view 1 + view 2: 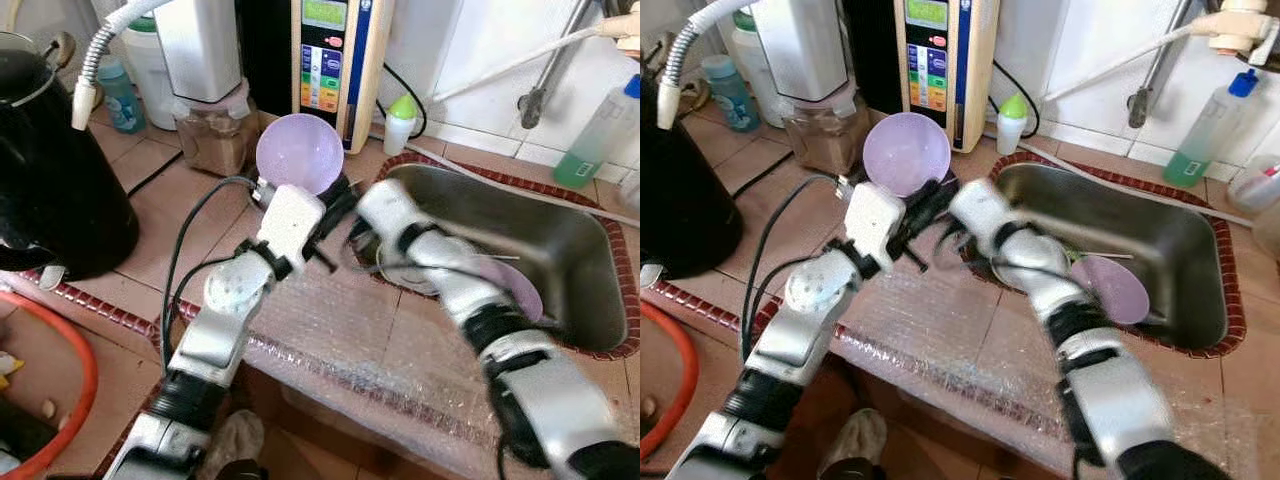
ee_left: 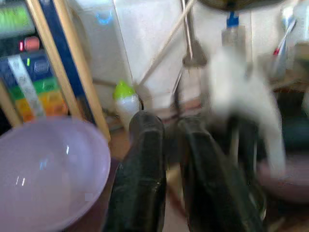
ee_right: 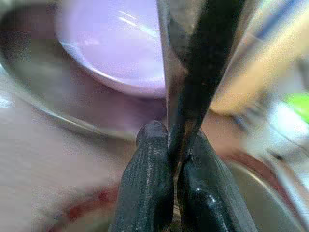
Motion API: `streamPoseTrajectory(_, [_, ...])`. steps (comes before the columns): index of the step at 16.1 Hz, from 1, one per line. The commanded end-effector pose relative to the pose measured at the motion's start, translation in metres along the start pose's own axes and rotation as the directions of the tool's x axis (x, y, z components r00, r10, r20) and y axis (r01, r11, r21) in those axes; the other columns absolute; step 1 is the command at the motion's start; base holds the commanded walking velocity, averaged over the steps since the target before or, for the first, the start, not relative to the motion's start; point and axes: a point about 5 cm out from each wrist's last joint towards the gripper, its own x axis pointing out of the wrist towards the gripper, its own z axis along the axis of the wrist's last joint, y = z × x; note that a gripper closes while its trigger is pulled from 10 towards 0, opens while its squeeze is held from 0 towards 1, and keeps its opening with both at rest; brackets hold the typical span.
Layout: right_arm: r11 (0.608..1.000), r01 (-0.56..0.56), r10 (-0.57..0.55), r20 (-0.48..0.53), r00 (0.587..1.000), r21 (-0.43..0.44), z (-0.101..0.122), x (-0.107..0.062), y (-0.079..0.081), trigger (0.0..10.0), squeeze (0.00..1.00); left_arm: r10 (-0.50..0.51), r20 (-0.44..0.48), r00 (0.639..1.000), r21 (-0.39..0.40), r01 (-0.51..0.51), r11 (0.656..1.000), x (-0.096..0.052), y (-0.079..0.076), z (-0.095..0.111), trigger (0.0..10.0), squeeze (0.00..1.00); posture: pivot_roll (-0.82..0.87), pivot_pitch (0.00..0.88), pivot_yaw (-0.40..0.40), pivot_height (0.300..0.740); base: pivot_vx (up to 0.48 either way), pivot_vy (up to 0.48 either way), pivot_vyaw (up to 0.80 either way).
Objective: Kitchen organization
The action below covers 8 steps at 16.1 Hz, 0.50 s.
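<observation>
A lilac bowl (image 1: 300,152) stands tilted on the tiled counter by the sink's left corner, its hollow facing me. Just below it is my left gripper (image 2: 169,121); its fingers are nearly together with nothing between them, and the bowl (image 2: 46,176) lies beside one finger. My right gripper (image 3: 171,133) reaches across to the same corner and is shut on a long, thin dark and steel thing that sticks out past its fingertips. A second lilac plate (image 1: 1115,287) leans inside the steel sink (image 1: 590,250).
At the far left stands a black kettle (image 1: 50,170). Along the back wall are a water ioniser (image 1: 330,60), a brown jar (image 1: 210,140), a green-capped bottle (image 1: 400,122) and a soap bottle (image 1: 590,140). Bubble wrap (image 1: 350,350) covers the counter's front. An orange basin (image 1: 70,390) is below left.
</observation>
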Motion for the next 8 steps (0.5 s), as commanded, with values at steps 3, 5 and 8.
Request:
streamPoseTrajectory(3, [0.992, 0.118, -0.116, -0.068, 0.991, 0.035, -0.013, -0.008, -0.021, 0.0, 0.0, -0.051, -0.009, 0.999, 0.008, 0.051, 0.999, -0.004, -0.002, 0.001, 10.0, 1.0, 0.06, 0.0, 0.005, 0.74, 0.0, 0.0, 0.0])
streamPoseTrajectory(5, [0.982, 0.174, -0.163, -0.127, 0.978, 0.079, -0.025, -0.015, -0.027, 0.0, 0.0, -0.037, -0.021, 0.999, 0.018, 0.037, 0.999, -0.008, 0.001, -0.002, 10.0, 1.0, 0.06, 0.0, 0.015, 0.74, 0.0, 0.0, 0.0])
streamPoseTrajectory(8, [0.946, 0.298, -0.233, -0.374, 0.898, 0.127, -0.068, -0.04, -0.032, 2.8, 0.0, 0.031, -0.068, 0.997, 0.033, -0.029, 0.999, -0.012, 0.015, -0.011, 10.0, 1.0, 0.06, 0.0, 0.018, 0.74, 0.0, 0.0, 0.0])
